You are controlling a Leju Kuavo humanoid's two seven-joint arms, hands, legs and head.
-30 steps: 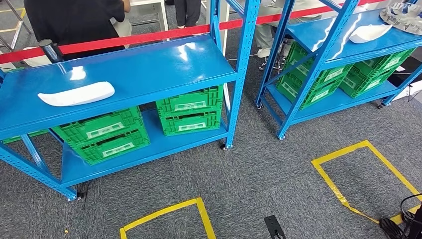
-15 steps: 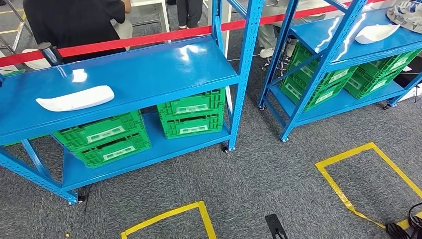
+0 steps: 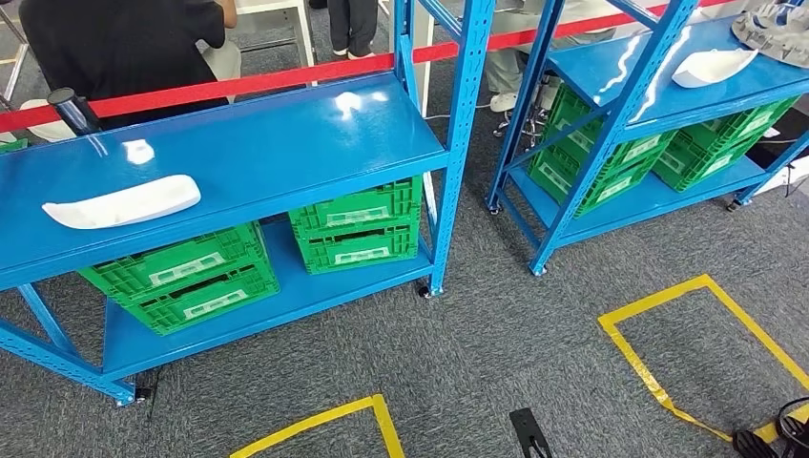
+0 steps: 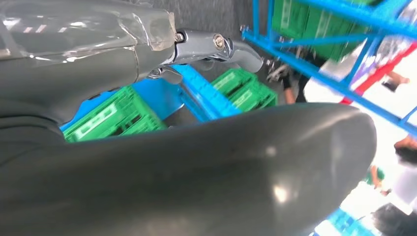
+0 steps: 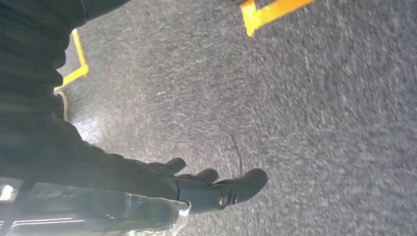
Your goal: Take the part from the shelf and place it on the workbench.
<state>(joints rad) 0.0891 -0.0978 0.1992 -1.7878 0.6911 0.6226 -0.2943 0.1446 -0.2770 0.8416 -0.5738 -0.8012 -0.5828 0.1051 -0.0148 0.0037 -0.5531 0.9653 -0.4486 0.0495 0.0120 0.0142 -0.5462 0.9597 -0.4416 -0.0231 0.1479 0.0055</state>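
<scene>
Right hand (image 5: 216,189) empty; two parts (image 3: 122,202) (image 3: 714,67).

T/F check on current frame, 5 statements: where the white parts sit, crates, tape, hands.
1. A white part lies on the top surface of the left blue shelf. True.
2. The green crates sit on the carpet in front of the shelves. False: they sit on the lower shelf levels.
3. The right hand holds a white part. False: it holds nothing and hangs over grey carpet.
4. A second white part lies on the right blue shelf. True.
5. The tape squares on the floor are red. False: they are yellow; the red band runs behind the shelves.
</scene>
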